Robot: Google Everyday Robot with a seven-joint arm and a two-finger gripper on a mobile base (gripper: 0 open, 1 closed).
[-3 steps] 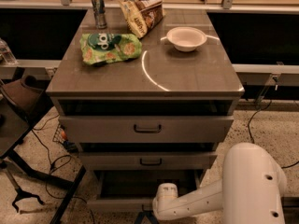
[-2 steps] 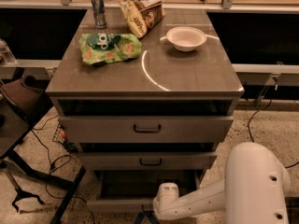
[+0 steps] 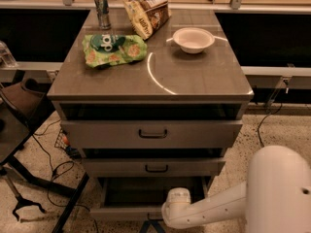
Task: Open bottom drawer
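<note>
At the bottom edge of the frame, near the centre, the dark pincer (image 3: 151,225) sits below the white arm's rounded wrist, against the front of the bottom drawer (image 3: 121,212). I cannot tell whether it is wide or narrow. That drawer, lowest of three, stands pulled out with its plain grey tray showing, so the task looks largely done; a little travel may remain. Above are flat grey metal fronts with dark bar handles. The glossy worktop (image 3: 194,81) carries a round white bowl (image 3: 193,39) and a crinkled green bag (image 3: 114,50).
</note>
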